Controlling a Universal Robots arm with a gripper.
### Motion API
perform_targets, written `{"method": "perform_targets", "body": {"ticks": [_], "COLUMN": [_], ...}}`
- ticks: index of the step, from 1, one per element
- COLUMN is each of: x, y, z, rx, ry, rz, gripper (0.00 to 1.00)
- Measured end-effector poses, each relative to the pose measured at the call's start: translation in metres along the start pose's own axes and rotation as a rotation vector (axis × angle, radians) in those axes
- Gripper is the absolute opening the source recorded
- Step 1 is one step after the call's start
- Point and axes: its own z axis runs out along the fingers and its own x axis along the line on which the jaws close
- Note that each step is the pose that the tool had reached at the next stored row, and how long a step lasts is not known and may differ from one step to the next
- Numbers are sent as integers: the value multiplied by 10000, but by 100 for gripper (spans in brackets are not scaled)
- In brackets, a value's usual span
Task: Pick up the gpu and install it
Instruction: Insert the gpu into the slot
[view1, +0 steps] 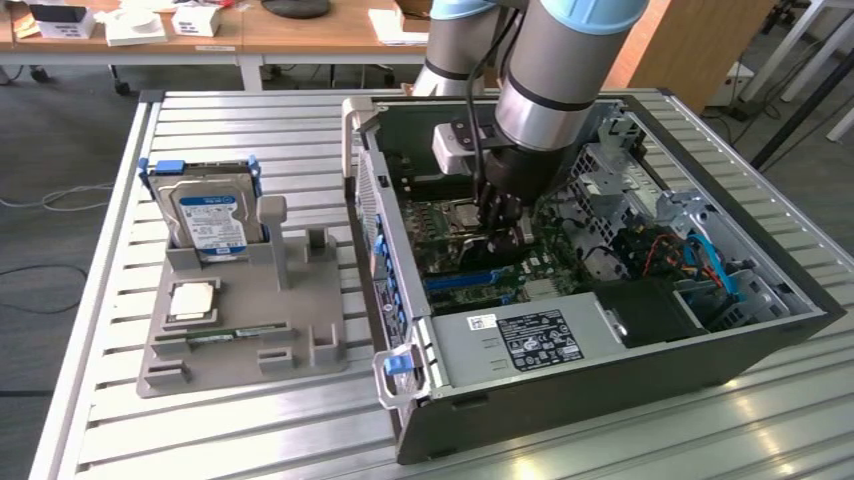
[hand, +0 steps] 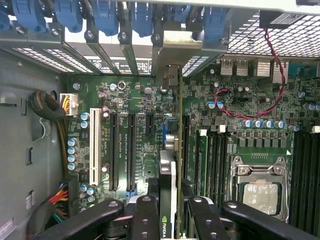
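Pincer (hand: 167, 220): closed on the gpu (hand: 169, 170), with a black finger (hand: 145, 215) on each flat side.
Gpu: it stands on its thin edge, held from above, down inside the open computer case (view1: 574, 400).
Where the gpu is: just over the green board (hand: 130, 100), beside the long black slots (hand: 131, 150). I cannot tell if its bottom edge is in a slot yet.
Metal end of the gpu: it points at the back wall of the case, close under the blue clips (hand: 107, 15).
Red wire (hand: 250, 107): it loops over the board near the gpu but is not touching it.
Outside the case: a hard drive (view1: 211, 220) stands in a grey holder (view1: 267, 360) on the tabletop (view1: 267, 430), well apart from the case, on the exterior view's left.
Worry one: the gpu may not line up with its slot. Then its edge would hit the board and not go in.
Worry two: the gpu may tip in the pincer. Then one end would go in and the other would stick up.
Worry three: the metal end may catch on the back wall and stop the gpu going down.
Worry four: a hard push on a stuck gpu could bend the board or crack the slot.
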Motion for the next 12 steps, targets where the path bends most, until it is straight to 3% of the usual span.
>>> {"method": "perform_targets", "body": {"ticks": [12], "x": [1], "y": [16], "z": [15], "rx": [-3], "ry": [2], "rz": [1], "gripper": [27]}}
